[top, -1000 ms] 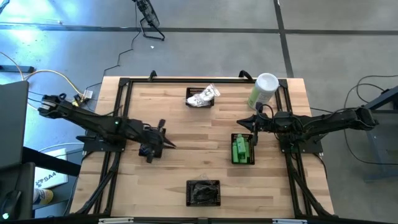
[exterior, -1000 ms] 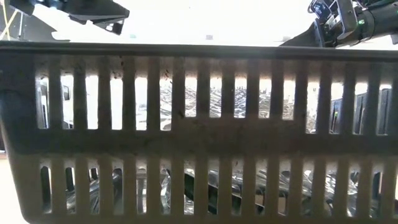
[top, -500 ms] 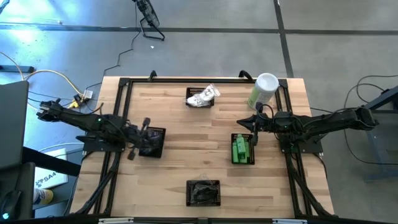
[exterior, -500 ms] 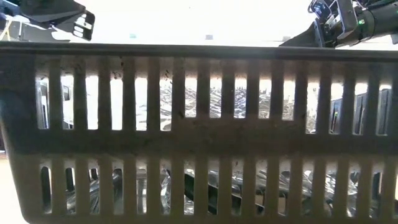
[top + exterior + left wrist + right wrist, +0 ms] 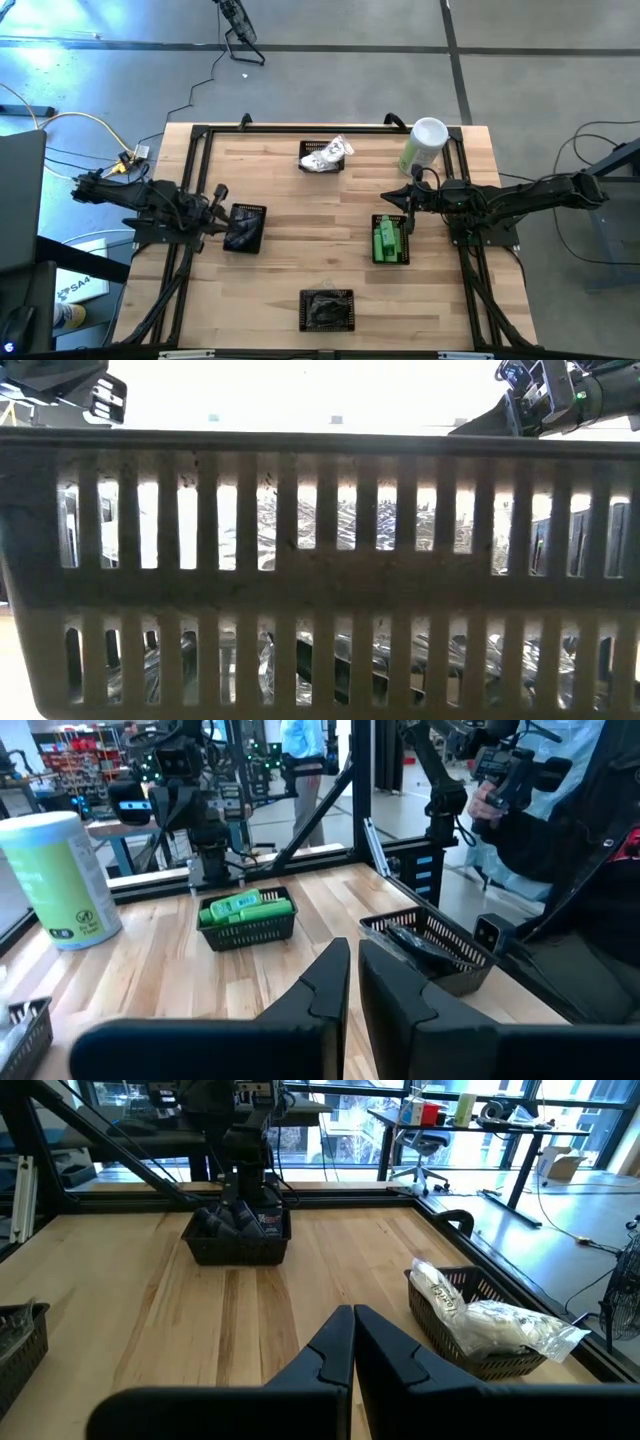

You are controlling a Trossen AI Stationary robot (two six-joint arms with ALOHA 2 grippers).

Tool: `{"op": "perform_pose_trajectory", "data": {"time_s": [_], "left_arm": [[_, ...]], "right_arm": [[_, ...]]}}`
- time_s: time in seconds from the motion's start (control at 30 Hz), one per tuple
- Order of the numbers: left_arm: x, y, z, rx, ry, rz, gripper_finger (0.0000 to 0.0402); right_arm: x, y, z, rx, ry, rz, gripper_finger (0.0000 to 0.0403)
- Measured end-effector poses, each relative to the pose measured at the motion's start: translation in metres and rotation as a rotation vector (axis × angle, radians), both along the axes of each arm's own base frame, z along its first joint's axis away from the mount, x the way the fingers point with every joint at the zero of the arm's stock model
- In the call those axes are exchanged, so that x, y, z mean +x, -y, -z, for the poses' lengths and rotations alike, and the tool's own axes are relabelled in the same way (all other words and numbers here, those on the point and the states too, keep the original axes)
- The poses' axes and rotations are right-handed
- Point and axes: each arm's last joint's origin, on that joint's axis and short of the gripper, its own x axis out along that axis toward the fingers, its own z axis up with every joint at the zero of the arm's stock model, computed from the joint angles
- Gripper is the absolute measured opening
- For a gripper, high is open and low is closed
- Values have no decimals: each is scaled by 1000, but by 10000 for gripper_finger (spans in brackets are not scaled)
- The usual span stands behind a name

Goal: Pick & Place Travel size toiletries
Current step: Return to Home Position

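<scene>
Left hand [image 5: 216, 194] hangs empty at the left edge of the wooden bench [image 5: 290, 255], just beside the square black mesh basket [image 5: 264, 214] that holds dark items [image 5: 243, 230]. Its wrist view shows the two fingers [image 5: 326, 988] pressed together on nothing. Right hand [image 5: 408, 207] waits near the right edge, also clenched and empty, beside the basket of bright green tubes [image 5: 386, 240]. White crinkly packets [image 5: 325, 155] fill the basket at the back edge, and black pieces [image 5: 326, 308] lie in the one at the front edge. I see no travel size toiletry outside a basket. So I judge the sorting finished, and the step in hand is the retreat to rest. Next, the left arm should fold back, without grasping anything.
</scene>
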Motion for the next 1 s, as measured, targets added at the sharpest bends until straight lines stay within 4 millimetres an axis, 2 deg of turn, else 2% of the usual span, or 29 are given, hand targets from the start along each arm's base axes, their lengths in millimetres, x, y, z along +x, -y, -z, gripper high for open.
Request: {"op": "perform_pose_trajectory", "data": {"time_s": [0.33,0.57,0.9,1.0], "left_arm": [[-21,-5,5,-20,7,-1,24],[-19,-5,8,-13,6,-2,24],[0,1,56,-20,-28,44,24],[2,2,60,-25,-10,52,24]], "right_arm": [[0,0,0,0,0,0,4],[0,0,0,-9,0,-1,4],[0,0,0,-22,-2,-3,4],[0,0,0,-22,-4,-3,4]]}}
